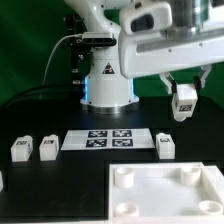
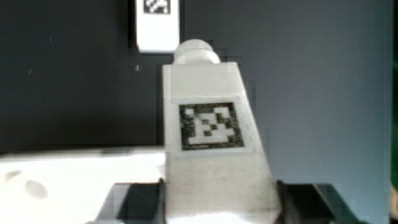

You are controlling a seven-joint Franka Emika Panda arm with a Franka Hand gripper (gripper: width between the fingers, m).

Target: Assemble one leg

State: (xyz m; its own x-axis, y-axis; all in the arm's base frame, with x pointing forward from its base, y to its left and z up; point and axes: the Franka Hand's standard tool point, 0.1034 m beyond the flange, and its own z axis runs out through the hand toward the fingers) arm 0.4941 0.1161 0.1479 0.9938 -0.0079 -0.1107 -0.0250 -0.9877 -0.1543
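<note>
My gripper [image 1: 183, 92] hangs in the air at the exterior view's right, shut on a leg [image 1: 183, 104], a small white block with a marker tag. In the wrist view the gripper [image 2: 217, 203] holds this leg [image 2: 212, 120] between its dark fingers [image 2: 139, 206], tag facing the camera and a round peg at the leg's far end. The large white square plate [image 1: 150, 198] with round corner sockets lies on the table below and in front. A corner of the plate shows in the wrist view [image 2: 54, 185].
Three more legs lie on the black table: two at the exterior view's left [image 1: 20, 148] [image 1: 47, 148] and one at the right [image 1: 166, 146], seen in the wrist view [image 2: 157, 25]. The marker board [image 1: 108, 139] lies between them. The robot base [image 1: 105, 85] stands behind.
</note>
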